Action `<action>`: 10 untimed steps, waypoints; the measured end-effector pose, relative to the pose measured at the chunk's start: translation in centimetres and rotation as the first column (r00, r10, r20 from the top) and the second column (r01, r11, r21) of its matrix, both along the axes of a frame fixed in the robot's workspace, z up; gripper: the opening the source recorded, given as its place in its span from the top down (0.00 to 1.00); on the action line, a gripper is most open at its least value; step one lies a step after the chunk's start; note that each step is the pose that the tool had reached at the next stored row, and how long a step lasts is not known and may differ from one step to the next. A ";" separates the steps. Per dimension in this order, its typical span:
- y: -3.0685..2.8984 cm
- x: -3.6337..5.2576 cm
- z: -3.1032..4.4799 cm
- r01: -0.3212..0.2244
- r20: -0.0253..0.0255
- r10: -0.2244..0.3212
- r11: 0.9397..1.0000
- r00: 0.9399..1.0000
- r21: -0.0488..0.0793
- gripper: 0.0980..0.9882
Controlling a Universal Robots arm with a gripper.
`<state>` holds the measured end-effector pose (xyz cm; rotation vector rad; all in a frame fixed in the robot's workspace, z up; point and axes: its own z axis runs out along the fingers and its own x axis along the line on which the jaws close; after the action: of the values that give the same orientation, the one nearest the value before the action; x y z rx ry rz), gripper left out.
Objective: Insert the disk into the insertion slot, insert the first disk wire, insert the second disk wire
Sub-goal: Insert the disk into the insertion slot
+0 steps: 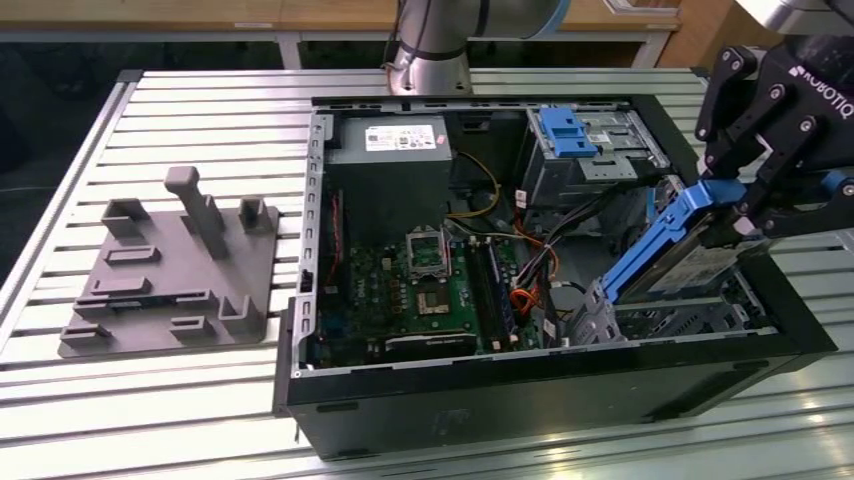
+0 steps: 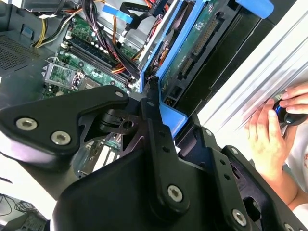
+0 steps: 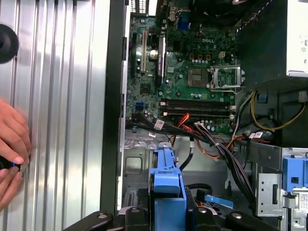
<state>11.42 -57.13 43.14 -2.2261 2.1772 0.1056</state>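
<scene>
My gripper is shut on the disk, gripping the upper end of its bright blue carrier bracket. The disk hangs steeply tilted, with its lower end down in the insertion slot, a low perforated metal cage in the case corner on the exterior view's right. In the second wrist view the disk's circuit-board side shows beyond the gripper. The first wrist view has the blue bracket between my fingers, over the slot. A bundle of black and orange wires lies beside the slot.
The open computer case holds a green motherboard, a power supply and a taller bay with a blue latch. A grey fixture stands on the slatted table. A person's hand rests outside the case wall.
</scene>
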 end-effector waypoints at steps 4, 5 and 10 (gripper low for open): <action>0.00 0.02 -0.39 0.000 0.000 0.000 1.000 1.000 0.000 0.70; 0.00 0.03 -0.48 0.000 0.000 0.000 1.000 1.000 0.000 0.70; 0.00 0.35 -0.88 0.010 0.000 -0.010 1.000 1.000 0.000 0.70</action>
<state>11.77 -57.13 42.26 -2.2152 2.1877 0.1055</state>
